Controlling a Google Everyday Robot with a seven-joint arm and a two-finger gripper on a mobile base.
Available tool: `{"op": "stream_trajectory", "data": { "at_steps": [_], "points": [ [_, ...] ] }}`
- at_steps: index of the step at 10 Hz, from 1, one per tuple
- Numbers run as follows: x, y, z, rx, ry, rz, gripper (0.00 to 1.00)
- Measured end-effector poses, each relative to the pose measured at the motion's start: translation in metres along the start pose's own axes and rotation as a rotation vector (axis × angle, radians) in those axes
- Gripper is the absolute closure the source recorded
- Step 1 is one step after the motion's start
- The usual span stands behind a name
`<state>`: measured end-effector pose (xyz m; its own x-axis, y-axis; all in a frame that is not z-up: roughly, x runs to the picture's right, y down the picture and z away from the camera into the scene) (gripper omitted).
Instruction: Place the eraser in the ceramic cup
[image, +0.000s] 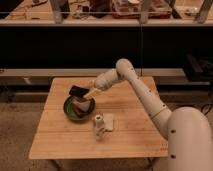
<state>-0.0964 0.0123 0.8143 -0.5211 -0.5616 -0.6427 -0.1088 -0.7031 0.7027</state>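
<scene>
No longer gripping the eraser (78, 91), the tool (89, 94) is being held over the dark green plate (68, 111) on the wooden surface (125, 135). The black block is resting tilted at the ceramic cup (86, 106) on that plate. A small white bottle-like figure (99, 125) is standing nearby.

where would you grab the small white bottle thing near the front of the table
Around its body, coming in level from the front or the left. The bottle stands upright on the table, so its sides are open to a pinch. A white item sits close on its right and crowds that side. The hand is up over the plate, no longer holding the eraser.
</scene>
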Motion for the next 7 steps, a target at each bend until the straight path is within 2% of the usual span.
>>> {"op": "stream_trajectory", "data": {
  "at_steps": [2, 5, 7],
  "points": [
    [-0.005, 0.002, -0.005, -0.004, -0.004, -0.001, 0.2],
    [-0.002, 0.007, -0.019, 0.008, 0.023, 0.0, 0.2],
    [-0.011, 0.012, -0.031, 0.011, 0.025, 0.006, 0.2]
  ]
}}
